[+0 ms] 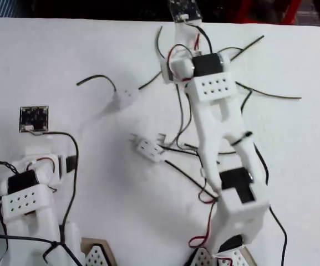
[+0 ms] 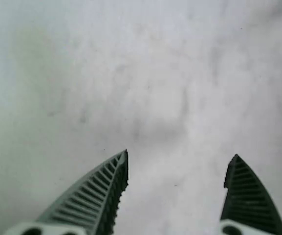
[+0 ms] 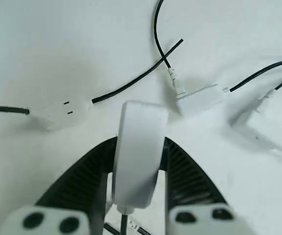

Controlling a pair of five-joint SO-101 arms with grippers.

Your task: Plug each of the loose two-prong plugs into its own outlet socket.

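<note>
From the high view, we saw the right arm (image 1: 226,138) stretched across the white counter (image 1: 65,50) toward its far edge, amid a tangle of black cords (image 1: 270,95). The left arm (image 1: 26,199) sat at the near left corner, well apart from the wiring, with a small black board (image 1: 34,119) just beyond it. A white socket block (image 1: 125,98) lay mid-counter on a black lead. A two-prong plug (image 1: 148,148) lay nearer, just beside the right arm and apart from the socket block.

In the left wrist view, we found the left claw (image 2: 180,155) spread wide, its ribbed fingers (image 2: 101,191) hanging over bare counter.

In the right wrist view, the right claw (image 3: 140,142) was clamped on a white connector (image 3: 138,156), gripped between two black fingers (image 3: 79,186), with a thin cord leaving its near end. We could not tell whether this piece was a plug or a socket. Beyond it on the counter, the socket block (image 3: 62,113) showed two slots on its upper face, both open, with black cord running off either end. A second white connector (image 3: 199,100) lay near it on its own lead, not touching it. A third pale piece (image 3: 260,131) lay beside that one, too blurred for us to identify.
</note>
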